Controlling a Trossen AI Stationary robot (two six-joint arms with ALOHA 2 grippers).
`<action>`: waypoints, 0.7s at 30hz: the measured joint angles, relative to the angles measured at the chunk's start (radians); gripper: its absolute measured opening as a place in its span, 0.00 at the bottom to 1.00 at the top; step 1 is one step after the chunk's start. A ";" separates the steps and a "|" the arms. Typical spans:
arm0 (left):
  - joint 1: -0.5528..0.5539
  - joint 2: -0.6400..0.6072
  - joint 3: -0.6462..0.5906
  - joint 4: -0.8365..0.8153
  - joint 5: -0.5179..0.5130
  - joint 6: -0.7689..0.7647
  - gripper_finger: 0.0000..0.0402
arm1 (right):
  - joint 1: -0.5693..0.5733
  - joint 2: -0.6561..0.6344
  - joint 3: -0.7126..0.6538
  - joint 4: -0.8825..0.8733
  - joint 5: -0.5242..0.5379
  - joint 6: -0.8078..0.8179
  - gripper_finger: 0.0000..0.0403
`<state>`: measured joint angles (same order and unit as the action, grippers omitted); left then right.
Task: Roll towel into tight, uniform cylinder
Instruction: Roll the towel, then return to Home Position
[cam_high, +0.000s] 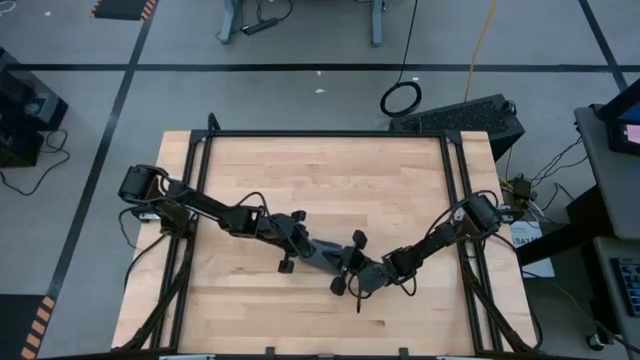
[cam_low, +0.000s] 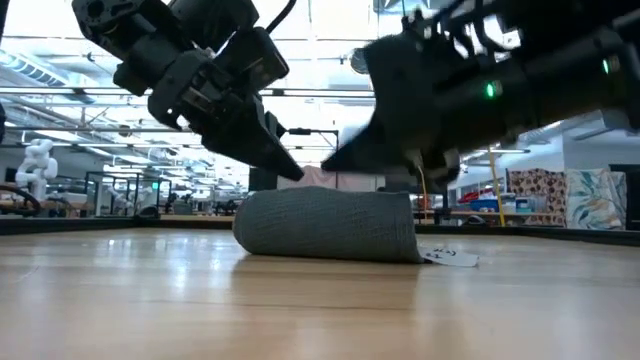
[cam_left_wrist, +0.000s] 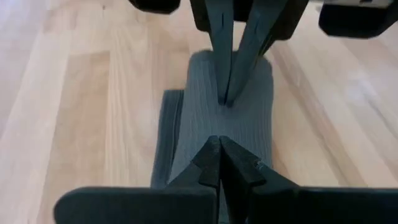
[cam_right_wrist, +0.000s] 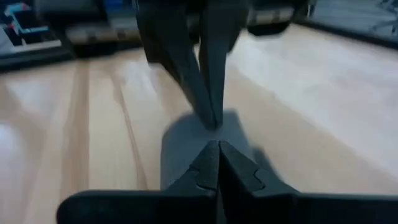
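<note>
Towel, ribbed grey cloth roll on wood table; L pincer & R pincer closed, tips on it.

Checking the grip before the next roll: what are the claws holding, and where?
Both claws, left and right, are shut with tips on the rolled towel's top; whether either pinches cloth cannot be told.

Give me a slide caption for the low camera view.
Rolled grey towel on the table, both shut grippers, left and right, at its top.

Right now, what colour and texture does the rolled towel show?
Dark grey with a fine ribbed weave; the towel shows it best in the low view.
</note>
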<state>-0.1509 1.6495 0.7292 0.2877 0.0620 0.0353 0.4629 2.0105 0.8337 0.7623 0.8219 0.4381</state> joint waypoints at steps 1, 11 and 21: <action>0.000 -0.006 0.000 0.001 0.000 0.002 0.02 | -0.001 -0.018 0.000 -0.005 0.000 -0.014 0.00; 0.000 -0.142 0.000 -0.025 0.000 0.045 0.02 | -0.001 -0.289 0.001 -0.347 -0.044 -0.117 0.00; 0.018 -0.372 -0.013 -0.085 -0.057 0.113 0.02 | -0.021 -0.796 -0.164 -0.675 -0.239 -0.295 0.00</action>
<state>-0.1326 1.2775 0.7162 0.2024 0.0049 0.1483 0.4424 1.2148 0.6692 0.0872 0.5825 0.1430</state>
